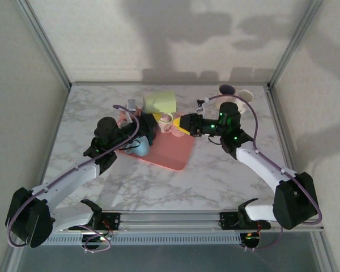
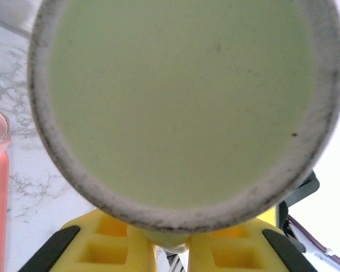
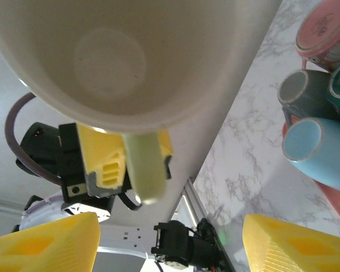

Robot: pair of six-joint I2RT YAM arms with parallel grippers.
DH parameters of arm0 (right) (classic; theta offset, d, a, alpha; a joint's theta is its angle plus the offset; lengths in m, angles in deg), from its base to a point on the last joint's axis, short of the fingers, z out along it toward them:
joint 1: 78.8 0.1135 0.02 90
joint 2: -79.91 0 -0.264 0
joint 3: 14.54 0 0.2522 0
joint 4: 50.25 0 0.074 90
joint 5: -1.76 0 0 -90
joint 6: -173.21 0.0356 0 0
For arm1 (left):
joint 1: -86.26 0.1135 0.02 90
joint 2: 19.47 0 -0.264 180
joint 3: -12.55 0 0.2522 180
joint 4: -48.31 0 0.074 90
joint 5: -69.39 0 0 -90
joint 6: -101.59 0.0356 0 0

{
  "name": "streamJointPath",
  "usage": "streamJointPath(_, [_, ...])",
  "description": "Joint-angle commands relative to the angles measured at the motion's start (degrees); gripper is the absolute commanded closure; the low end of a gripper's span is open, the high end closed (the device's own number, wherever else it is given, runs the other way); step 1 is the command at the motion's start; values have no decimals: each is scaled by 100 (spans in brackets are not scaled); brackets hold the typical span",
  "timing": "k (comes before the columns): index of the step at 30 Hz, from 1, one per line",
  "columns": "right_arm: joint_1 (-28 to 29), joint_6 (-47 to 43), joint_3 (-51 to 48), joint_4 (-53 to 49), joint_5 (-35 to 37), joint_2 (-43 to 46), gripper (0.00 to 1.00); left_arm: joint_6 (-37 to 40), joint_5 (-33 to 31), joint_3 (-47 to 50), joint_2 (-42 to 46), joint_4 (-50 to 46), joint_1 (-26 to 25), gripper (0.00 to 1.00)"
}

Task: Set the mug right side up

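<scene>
1. Top external view is showing the pale green mug (image 1: pixel 160 101) lying on its side just behind the pink tray (image 1: pixel 170 157), with its mouth facing the right arm and its base facing the left arm; whether it is clearing the tabletop (image 1: pixel 215 181) I cannot tell
2. Left end effector (image 2: pixel 170 241) is pinching the mug's handle (image 3: pixel 143 170), and in the left wrist view its yellow fingers (image 2: pixel 107 246) are pressing in from both sides just under the mug's base
3. Right end effector (image 3: pixel 170 243) is hovering near the open mouth with its fingers (image 3: pixel 45 243) spread wide and nothing between them; the right wrist view is looking straight into the hollow of the mug
4. Step in hand, as I am judging it: the turn is sitting about halfway between upside down and upright, and the right arm is lining up to help or take over
5. Next move is calling for one of two things: the left wrist rolling until the mouth is facing up, or the right fingers closing on the mug's handle before the left lets go. After that comes setting the base down on bare tabletop, keeping clear of the light blue mug (image 3: pixel 311 147) and the pink mug (image 3: pixel 326 28) crowding the tray
</scene>
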Motion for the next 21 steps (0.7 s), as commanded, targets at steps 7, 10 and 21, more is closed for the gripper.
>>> streamJointPath(7, [260,418,380,824,217,-372,45,-64,111,-289,-33,864,-134,100])
streamJointPath(10, [334,459,421,921,268,-447,52,-109,122,-316,-84,916,-182,100])
streamJointPath(21, [402,515,404,1167,497,-475,87,-140,29,-226,-141,942,-253,97])
